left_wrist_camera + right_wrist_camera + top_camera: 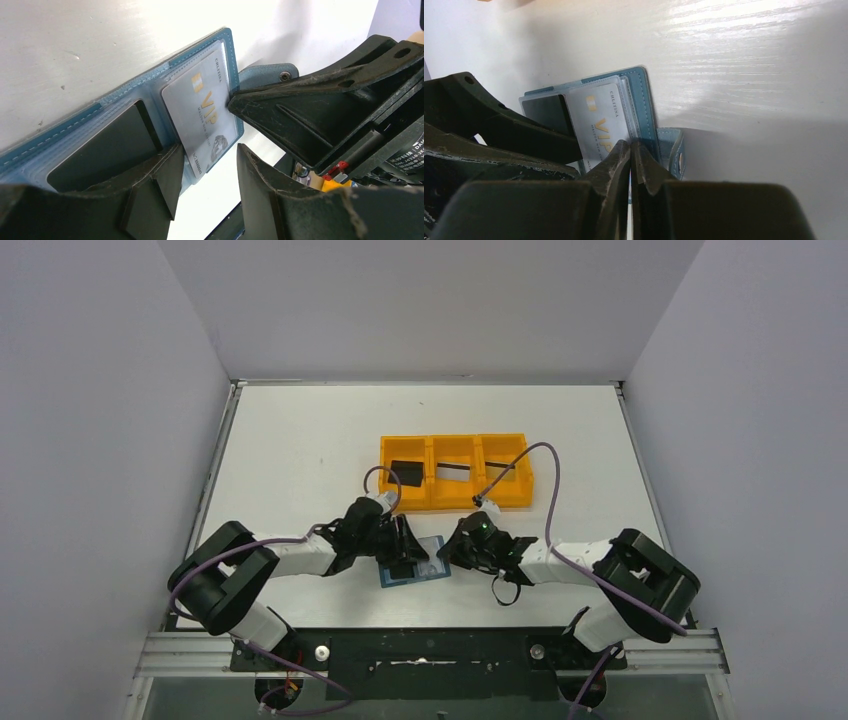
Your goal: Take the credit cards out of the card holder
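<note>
The teal card holder (434, 565) lies open on the table between my two grippers. Its inner pockets hold a silver-grey VIP card (205, 110) and a black card (107, 145). My left gripper (210, 150) is open, and its fingers straddle the near end of the silver card without touching it. My right gripper (630, 145) is shut, with its tips resting on the card holder (644, 100) at the silver card's (599, 115) edge. The snap tab (674, 150) sticks out beside them.
An orange three-compartment tray (455, 506) stands just behind the grippers. A black card (405, 475) lies in its left compartment and a silver-white card with a dark stripe (455, 468) in the middle one. White walls enclose the table on three sides.
</note>
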`<state>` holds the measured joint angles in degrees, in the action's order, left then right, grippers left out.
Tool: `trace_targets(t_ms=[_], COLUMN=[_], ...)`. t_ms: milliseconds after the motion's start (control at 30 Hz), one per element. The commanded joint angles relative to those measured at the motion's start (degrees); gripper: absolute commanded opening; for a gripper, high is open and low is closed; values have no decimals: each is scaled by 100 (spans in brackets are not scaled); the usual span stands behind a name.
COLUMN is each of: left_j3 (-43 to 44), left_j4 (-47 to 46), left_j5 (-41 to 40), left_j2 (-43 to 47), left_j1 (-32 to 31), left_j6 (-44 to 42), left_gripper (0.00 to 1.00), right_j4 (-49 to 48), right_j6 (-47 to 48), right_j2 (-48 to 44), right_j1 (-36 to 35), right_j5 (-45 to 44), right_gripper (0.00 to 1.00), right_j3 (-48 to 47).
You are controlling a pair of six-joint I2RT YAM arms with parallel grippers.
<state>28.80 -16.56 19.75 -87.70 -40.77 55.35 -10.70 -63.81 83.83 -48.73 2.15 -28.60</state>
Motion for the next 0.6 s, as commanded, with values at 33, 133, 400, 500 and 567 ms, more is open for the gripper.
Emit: trace_targets(t_ms=[33,133,400,500,567], left_j3=[-335,-426,-388,-303,-259], left_j4=[153,11,-291,-260,-190], left_j5=[-400,-440,-356,-279,-235], left_j2=[-227,-167,-42,18,80], left_j1=[-16,-14,7,23,41], left_j6=[-21,46,156,120,83], left_gripper=[44,38,2,0,0], right_j4=[-133,-243,-5,155,338], right_j6=[41,87,89,76,40], right_j2=[374,401,504,520,501], right_j1=[-143,-140,-153,-149,-148], right_j5=[863,972,973,890,753], right_gripper=[0,0,0,0,0], right_j3=[-59,-41,-150,-179,-213])
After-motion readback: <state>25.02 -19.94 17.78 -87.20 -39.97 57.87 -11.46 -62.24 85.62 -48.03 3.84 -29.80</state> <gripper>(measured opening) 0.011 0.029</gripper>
